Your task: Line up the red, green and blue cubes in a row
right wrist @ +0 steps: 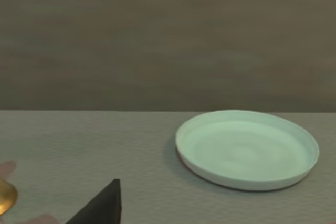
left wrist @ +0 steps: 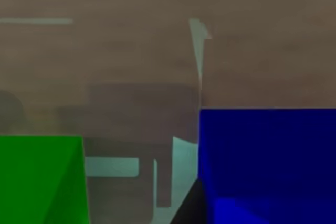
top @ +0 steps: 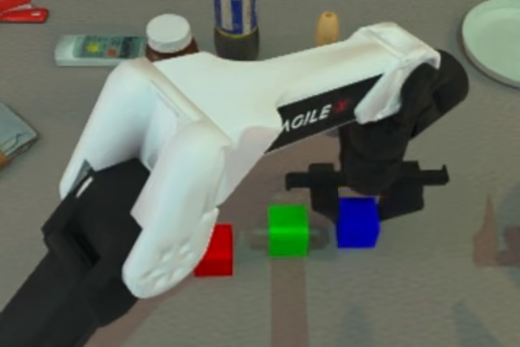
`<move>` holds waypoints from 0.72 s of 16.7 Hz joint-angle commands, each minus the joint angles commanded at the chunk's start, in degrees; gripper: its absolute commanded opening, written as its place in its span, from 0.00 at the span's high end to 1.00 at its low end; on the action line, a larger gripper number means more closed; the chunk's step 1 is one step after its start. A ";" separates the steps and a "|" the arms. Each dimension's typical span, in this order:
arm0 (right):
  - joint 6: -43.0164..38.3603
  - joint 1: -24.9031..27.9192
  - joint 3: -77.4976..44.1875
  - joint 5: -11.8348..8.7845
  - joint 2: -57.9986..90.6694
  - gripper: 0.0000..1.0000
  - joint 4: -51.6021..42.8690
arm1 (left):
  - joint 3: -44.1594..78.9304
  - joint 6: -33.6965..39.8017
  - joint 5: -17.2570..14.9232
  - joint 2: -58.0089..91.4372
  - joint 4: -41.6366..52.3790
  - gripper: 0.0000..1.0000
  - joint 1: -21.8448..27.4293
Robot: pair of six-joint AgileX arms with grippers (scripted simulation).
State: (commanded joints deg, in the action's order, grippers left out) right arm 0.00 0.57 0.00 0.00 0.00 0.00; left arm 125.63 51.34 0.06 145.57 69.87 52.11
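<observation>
Farthest to the left of the top view, a red stapler is seen at the table's back edge, with a flat phone-like slab and a brown jar with a white lid beside it, then a dark bottle and a small tan peg. Across the middle, the table is spanned by the left arm, reaching from the lower left toward the centre. Below it, a row is formed by three cubes: the red cube, partly hidden under the arm, the green cube just beside it, and the blue cube after a small gap. The left gripper is set over the blue cube, its fingers closed against the cube's sides. At the far right a pale plate is seen. The right gripper is not shown in the top view; whether its fingers are apart cannot be told.
</observation>
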 joint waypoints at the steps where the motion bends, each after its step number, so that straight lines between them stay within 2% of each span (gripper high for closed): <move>1: 0.00 0.00 0.00 0.00 0.00 0.00 0.00 | 0.00 0.00 0.00 0.00 0.00 0.25 0.00; 4: 0.00 0.00 0.00 0.00 0.00 0.00 0.00 | 0.00 0.00 0.00 0.00 0.00 0.02 0.00; 12: 0.00 0.00 0.00 0.00 0.00 0.00 0.00 | 0.00 0.00 0.00 0.00 0.00 0.00 0.00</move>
State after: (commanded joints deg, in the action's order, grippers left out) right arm 0.00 0.57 0.00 0.00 0.00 0.00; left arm 125.63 51.34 0.06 145.57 69.87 52.11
